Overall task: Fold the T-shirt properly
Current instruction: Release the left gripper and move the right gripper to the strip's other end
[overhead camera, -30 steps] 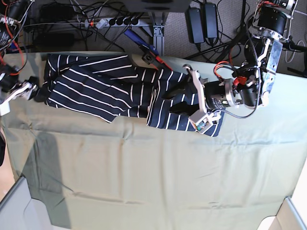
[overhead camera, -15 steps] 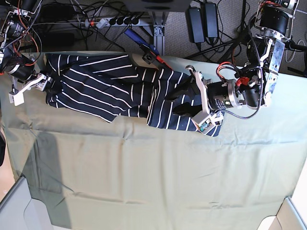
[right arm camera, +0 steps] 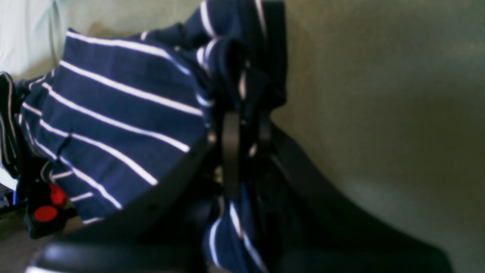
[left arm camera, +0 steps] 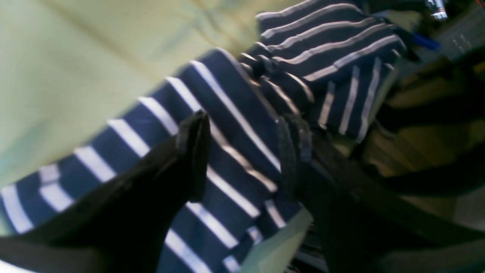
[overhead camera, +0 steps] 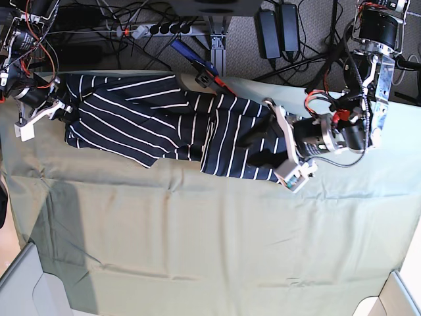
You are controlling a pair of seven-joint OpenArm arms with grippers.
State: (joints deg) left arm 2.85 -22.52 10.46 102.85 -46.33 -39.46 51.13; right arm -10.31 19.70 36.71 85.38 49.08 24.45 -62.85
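T-shirt (overhead camera: 164, 125): soft, limp, light; grip hems w/ 2 claws. Right gripper (right arm camera: 231, 125) clamped on fabric; left gripper (left arm camera: 242, 151) agape, straddling cloth.

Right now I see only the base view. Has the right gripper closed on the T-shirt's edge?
Observer: Yes. Its wrist view shows the right gripper shut, with a bunch of the T-shirt pinched between its jaws.
Operator: And the left one, is it gripping too?
Observer: No. The left gripper is open. Striped fabric lies between its fingers, but they are not pinching it.
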